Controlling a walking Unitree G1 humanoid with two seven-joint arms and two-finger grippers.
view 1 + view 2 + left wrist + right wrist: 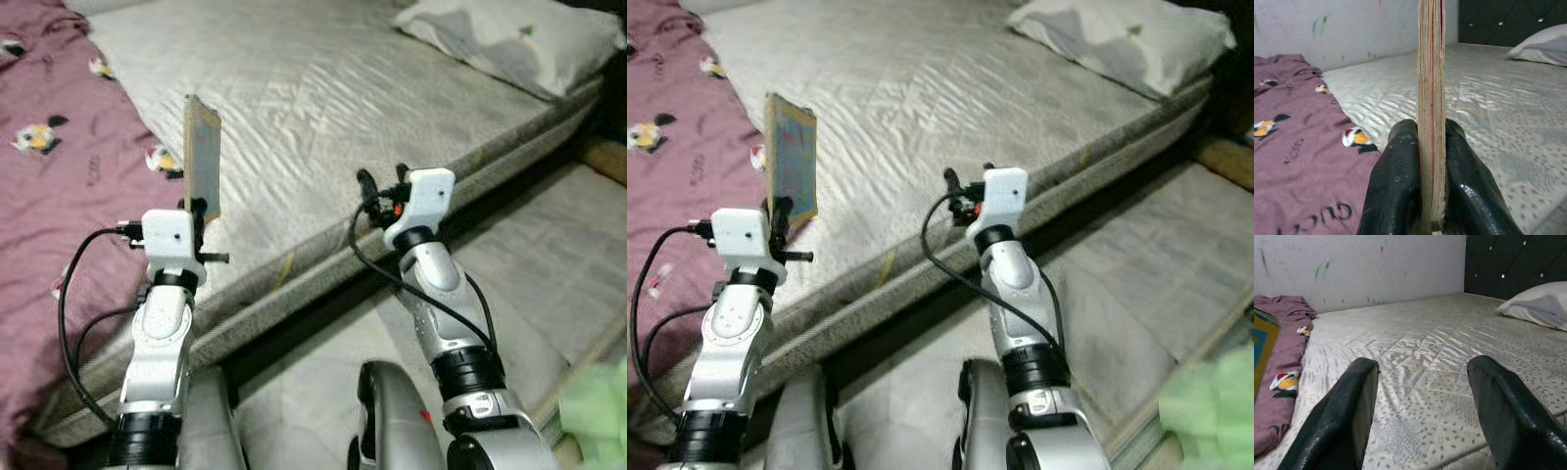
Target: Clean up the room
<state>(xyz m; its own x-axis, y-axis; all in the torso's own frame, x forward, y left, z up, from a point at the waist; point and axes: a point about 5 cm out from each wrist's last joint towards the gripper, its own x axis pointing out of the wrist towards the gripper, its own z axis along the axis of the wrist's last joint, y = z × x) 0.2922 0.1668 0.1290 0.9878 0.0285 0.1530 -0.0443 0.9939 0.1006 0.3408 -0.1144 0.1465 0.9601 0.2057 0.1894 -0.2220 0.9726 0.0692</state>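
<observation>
- Left gripper [1432, 196]: fingers clamped on lower edge of thin book [202, 157]; book stands upright, long axis rising straight out of the grip, above the mattress [392, 127] edge.
- Purple blanket [49, 196] lies just outboard of this hand.
- Right gripper [1422, 411]: fingers apart, empty, over mattress edge, well inboard of book.
- Pillow [509, 39] far ahead of right gripper.
- Judgement: left arm alone decides where the book goes.

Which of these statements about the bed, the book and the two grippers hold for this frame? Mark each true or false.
1. The left gripper is shut on a thin book held on edge. True.
2. The right gripper holds the pillow. False: its fingers are open with nothing between them.
3. A purple blanket lies on the robot's left side of the mattress. True.
4. The book lies flat on the mattress. False: it is upright above the mattress.
</observation>
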